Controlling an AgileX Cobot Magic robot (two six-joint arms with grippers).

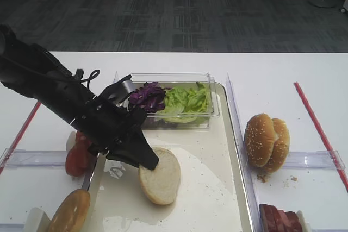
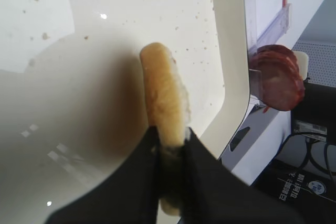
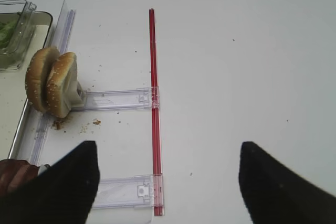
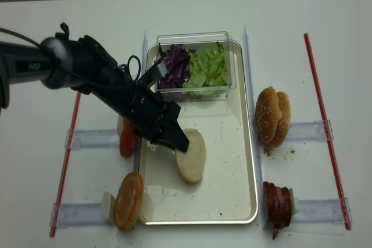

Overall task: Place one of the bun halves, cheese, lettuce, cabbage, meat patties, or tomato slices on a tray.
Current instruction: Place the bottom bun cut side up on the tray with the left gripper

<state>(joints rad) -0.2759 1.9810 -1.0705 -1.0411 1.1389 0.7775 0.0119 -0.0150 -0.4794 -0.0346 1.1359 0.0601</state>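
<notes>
The left hand is clamped on the rim of a bun half, its two dark fingers pinching the bread from crust side and cut side, as the left wrist view shows. The bun sits just ahead of the fingertips, over the middle of the tray, pale cut face turned up and toward the overhead cameras. It seems to rest on the tray floor or hang barely above it; its far edge looks to touch, but the pictures do not settle that.

The step in hand looks like the set-down: the bun is already inside the tray's rim, so carrying is done and only the release is left. The next move probably calls for a small lowering until the bun lies flat, then parting the fingers and drawing the hand back the way its arm lies, up and away from the bun, without dragging it.

The bun is nearly round, so its long axis is faint: in the high views it reads as a slight oval running front to back, aslant to the fingers. From the wrist it appears edge-on, a thin crescent pointing away from the hand, crust to one side and crumb to the other.

The right hand hangs open over bare desk, well apart from the tray, holding nothing.
</notes>
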